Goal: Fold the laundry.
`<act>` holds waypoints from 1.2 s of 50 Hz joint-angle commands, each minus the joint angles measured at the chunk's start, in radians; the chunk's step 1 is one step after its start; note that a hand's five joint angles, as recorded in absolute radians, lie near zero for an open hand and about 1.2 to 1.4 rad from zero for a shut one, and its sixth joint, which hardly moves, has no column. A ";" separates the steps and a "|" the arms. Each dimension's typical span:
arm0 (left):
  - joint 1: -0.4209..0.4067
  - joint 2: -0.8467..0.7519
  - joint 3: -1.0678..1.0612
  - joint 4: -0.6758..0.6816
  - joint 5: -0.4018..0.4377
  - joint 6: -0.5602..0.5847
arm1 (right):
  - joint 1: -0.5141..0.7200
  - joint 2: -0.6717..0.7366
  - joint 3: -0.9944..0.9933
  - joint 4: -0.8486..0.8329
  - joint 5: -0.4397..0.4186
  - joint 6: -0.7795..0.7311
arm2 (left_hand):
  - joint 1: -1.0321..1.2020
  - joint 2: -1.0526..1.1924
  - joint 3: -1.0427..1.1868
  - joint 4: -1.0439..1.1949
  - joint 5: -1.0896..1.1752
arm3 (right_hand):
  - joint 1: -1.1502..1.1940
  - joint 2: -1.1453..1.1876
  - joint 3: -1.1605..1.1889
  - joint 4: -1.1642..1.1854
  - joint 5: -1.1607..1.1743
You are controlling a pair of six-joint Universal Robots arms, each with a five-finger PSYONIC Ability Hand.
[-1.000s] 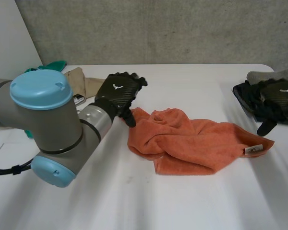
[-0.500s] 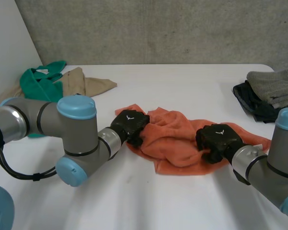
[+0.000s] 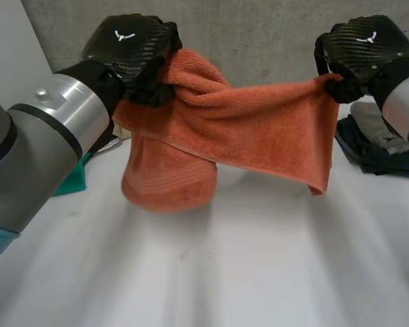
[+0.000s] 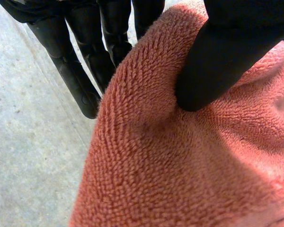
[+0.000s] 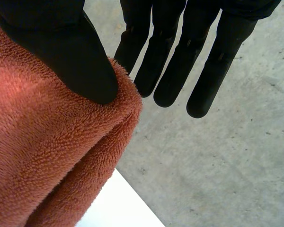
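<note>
An orange towel [image 3: 238,129] hangs stretched between my two hands, high above the white table [image 3: 259,272]. My left hand [image 3: 133,51] is shut on one bunched end; its thumb [image 4: 227,61] presses into the towel [image 4: 180,156] in the left wrist view. My right hand [image 3: 360,51] is shut on the other end, and the thumb [image 5: 61,52] pinches the towel's [image 5: 47,156] edge against the fingers [image 5: 189,56]. The towel's lower part sags below my left hand and hangs clear of the table.
A stack of dark and grey folded clothes [image 3: 378,139] lies at the table's right edge behind my right arm. A green garment [image 3: 71,178] peeks out from behind my left arm. A grey concrete wall [image 3: 259,41] stands behind the table.
Both hands have closed on the orange towel's ends and lifted it from the table. The towel now hangs spread between them instead of lying crumpled.
</note>
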 commanded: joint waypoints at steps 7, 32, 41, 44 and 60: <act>-0.004 -0.434 0.116 0.008 0.008 0.005 | 0.034 0.463 -0.170 -0.108 0.033 -0.009 | 0.274 0.177 0.184 0.173 0.245 | 0.284 0.222 0.214 0.203 0.235; 0.158 -0.247 -0.092 0.049 0.022 0.002 | 0.019 0.273 0.075 0.019 0.125 -0.031 | -0.813 -0.909 -0.903 -0.913 -0.842 | -0.678 -0.740 -0.748 -0.760 -0.727; 0.279 -0.261 -0.207 0.088 0.071 0.002 | -0.110 0.271 0.227 0.024 0.019 -0.043 | -0.789 -0.886 -0.879 -0.890 -0.818 | -0.546 -0.608 -0.616 -0.627 -0.595; 0.286 -0.264 -0.215 0.088 0.101 -0.004 | -0.113 0.310 0.241 -0.052 -0.001 -0.046 | -0.789 -0.886 -0.879 -0.890 -0.818 | -0.543 -0.605 -0.613 -0.624 -0.592; 0.270 -0.265 -0.269 0.114 0.121 -0.006 | -0.104 0.544 0.090 -0.183 -0.024 -0.049 | -0.795 -0.892 -0.885 -0.895 -0.824 | -0.435 -0.496 -0.504 -0.516 -0.483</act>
